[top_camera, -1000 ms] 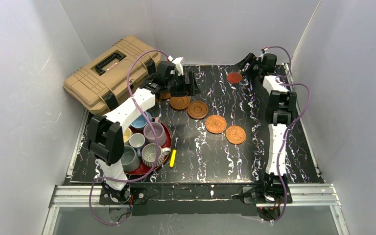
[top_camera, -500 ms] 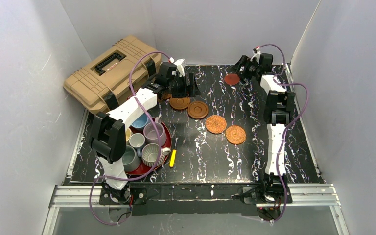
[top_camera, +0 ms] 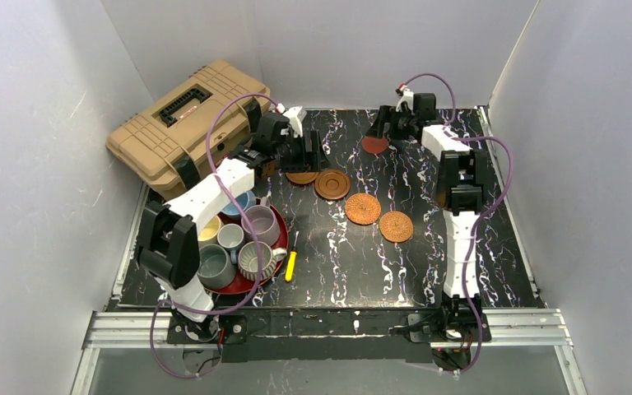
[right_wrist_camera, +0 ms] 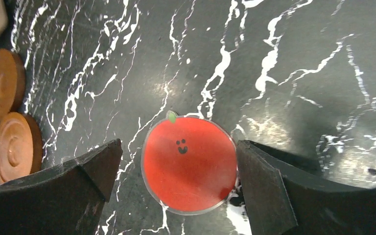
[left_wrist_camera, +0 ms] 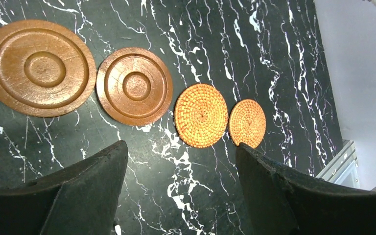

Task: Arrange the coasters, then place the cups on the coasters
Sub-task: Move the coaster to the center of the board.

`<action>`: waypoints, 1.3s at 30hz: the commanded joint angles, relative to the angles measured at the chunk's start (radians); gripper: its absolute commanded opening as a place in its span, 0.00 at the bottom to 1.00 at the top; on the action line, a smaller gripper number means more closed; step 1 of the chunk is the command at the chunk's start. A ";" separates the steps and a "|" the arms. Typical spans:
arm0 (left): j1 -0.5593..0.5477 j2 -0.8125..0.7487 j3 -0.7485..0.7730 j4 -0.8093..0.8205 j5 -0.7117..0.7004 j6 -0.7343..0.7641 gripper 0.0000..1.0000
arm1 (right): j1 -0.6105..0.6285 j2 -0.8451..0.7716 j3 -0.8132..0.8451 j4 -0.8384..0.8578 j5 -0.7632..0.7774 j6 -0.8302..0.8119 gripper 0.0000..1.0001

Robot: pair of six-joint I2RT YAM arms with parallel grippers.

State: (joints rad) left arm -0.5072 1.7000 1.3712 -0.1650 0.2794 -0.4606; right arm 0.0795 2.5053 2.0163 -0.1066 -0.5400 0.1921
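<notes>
A flat red coaster (right_wrist_camera: 189, 164) with a drawn smiley lies on the black marbled table between the fingers of my open right gripper (right_wrist_camera: 178, 143). The right finger touches its edge and the left one stands apart. From above, this coaster (top_camera: 373, 145) is at the back centre. Three brown wooden coasters (top_camera: 302, 176) (top_camera: 332, 183) and two woven coasters (top_camera: 363, 208) (top_camera: 396, 226) form a diagonal row. My left gripper (left_wrist_camera: 181, 146) hovers open and empty just behind the wooden ones (left_wrist_camera: 38, 67) (left_wrist_camera: 134, 86). Several cups (top_camera: 260, 222) stand on a red tray (top_camera: 281, 240) at the left.
A tan toolbox (top_camera: 188, 123) lies at the back left, close beside the left gripper. A yellow-handled tool (top_camera: 291, 265) lies beside the tray. White walls close in the table on three sides.
The right gripper has moved left and towards the row, and the red coaster has slid along between its fingers. The left arm has shifted slightly left.
</notes>
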 commanded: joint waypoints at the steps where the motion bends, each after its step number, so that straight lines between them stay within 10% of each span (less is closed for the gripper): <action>1: -0.001 -0.118 -0.035 -0.013 -0.043 0.029 0.78 | 0.049 0.006 -0.112 -0.243 0.128 -0.085 0.96; 15: 0.034 -0.370 -0.172 -0.132 -0.086 0.087 0.79 | 0.160 -0.269 -0.398 -0.129 0.444 -0.108 0.98; 39: 0.138 -0.532 -0.337 -0.218 -0.149 0.243 0.98 | 0.263 -0.055 0.078 -0.253 0.695 -0.064 0.98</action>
State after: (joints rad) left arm -0.3748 1.2007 1.0374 -0.3752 0.1371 -0.2409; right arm 0.3393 2.4050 1.9854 -0.3355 0.1081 0.1101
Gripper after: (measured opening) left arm 0.981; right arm 0.983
